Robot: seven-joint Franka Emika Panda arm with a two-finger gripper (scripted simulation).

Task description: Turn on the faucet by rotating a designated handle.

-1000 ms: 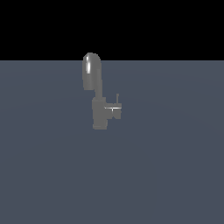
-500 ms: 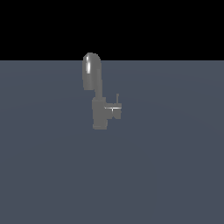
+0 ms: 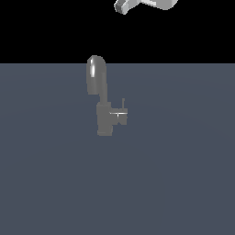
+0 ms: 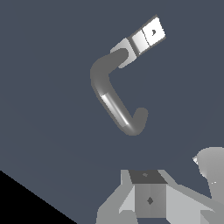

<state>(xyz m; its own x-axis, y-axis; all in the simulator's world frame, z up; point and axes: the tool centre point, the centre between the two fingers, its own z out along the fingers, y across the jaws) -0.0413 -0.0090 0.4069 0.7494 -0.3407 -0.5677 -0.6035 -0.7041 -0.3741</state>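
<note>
The grey metal faucet stands upright mid-floor in the exterior view, its thick arched spout rising above the body. The handle, a small side stub with a thin upright pin, sticks out toward the exterior view's right. My gripper shows only partly at the top edge, high above the faucet and apart from it. The wrist view looks down on the curved spout and on the bright square handle beyond it. Grey gripper parts fill the near edge; how the jaws stand is unclear.
A flat blue-grey floor spreads around the faucet. Above its far edge the background is black.
A white and grey part of my arm has come into the exterior view at the top edge; it was out of view before. The faucet and its handle have not moved.
</note>
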